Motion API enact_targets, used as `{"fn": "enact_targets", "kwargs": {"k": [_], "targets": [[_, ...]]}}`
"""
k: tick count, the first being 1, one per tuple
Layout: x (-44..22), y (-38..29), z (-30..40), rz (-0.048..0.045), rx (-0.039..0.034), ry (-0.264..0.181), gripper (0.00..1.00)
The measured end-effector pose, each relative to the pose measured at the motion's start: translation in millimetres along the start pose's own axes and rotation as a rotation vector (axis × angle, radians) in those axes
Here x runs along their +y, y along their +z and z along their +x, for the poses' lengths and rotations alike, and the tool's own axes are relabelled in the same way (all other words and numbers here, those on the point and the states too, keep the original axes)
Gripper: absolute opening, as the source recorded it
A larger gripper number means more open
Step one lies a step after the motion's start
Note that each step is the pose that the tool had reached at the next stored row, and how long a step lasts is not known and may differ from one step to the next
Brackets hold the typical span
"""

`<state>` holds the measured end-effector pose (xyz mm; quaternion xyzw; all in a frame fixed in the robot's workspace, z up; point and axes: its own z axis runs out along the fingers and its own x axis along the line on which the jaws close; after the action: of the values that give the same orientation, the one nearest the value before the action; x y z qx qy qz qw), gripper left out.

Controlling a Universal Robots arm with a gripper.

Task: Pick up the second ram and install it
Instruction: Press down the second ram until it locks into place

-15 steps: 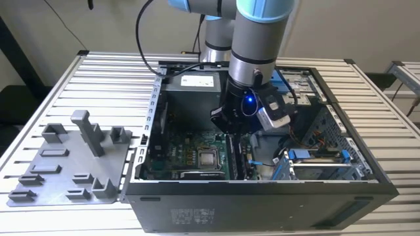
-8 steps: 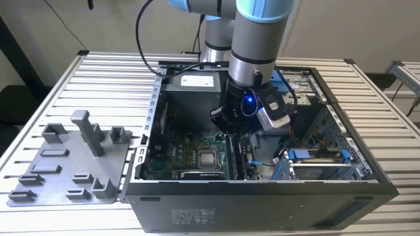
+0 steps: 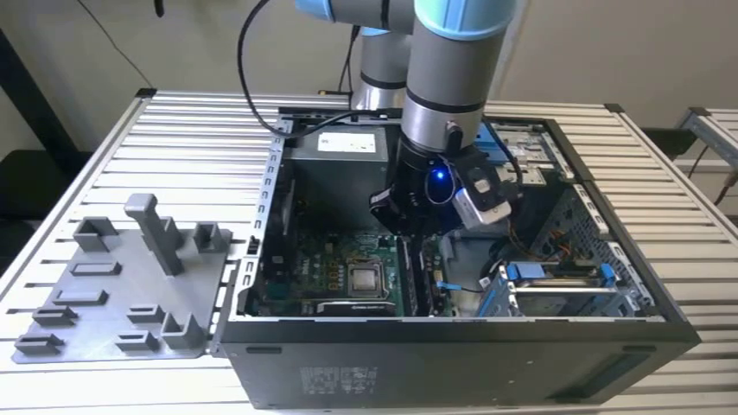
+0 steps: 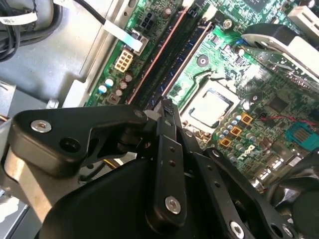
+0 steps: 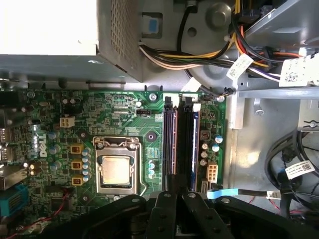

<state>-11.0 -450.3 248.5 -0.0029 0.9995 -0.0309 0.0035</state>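
Over the motherboard | hand: fingers together (nothing held) | memory slots: two, sticks seated

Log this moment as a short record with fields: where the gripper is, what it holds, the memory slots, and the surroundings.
gripper position: gripper low inside the open computer case, at the end of the memory slots
gripper contents: nothing
memory slots: beside the processor socket on the motherboard
surroundings: grey parts tray on the table at the exterior view's left
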Motion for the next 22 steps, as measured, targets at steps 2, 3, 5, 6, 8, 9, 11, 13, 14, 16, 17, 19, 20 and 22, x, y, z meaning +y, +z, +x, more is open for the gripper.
{"fn": "enact_targets", "kwargs": {"k": [2,3,5,6,8,9,11,13,14,16,17,19,20,22], "targets": [[0.0,0.0,0.0,-0.0002,-0.0015,-0.024,0.11],[0.0,0.0,0.0,-0.0003,-0.0023,-0.037,0.11],[0.0,0.0,0.0,-0.0005,-0.0039,-0.064,0.11],[0.0,0.0,0.0,-0.0005,-0.0047,-0.076,0.11],[0.0,0.0,0.0,-0.0007,-0.0064,-0.103,0.11],[0.0,0.0,0.0,-0.0008,-0.0072,-0.117,0.11],[0.0,0.0,0.0,-0.001,-0.0088,-0.141,0.11],[0.0,0.0,0.0,-0.001,-0.0101,-0.165,0.11],[0.0,0.0,0.0,-0.0011,-0.0109,-0.177,0.11],[0.0,0.0,0.0,-0.0014,-0.0124,-0.201,0.11],[0.0,0.0,0.0,-0.0014,-0.0132,-0.213,0.11],[0.0,0.0,0.0,-0.0016,-0.0148,-0.239,0.11],[0.0,0.0,0.0,-0.0016,-0.0157,-0.254,0.11],[0.0,0.0,0.0,-0.002,-0.0179,-0.289,0.11]]}}
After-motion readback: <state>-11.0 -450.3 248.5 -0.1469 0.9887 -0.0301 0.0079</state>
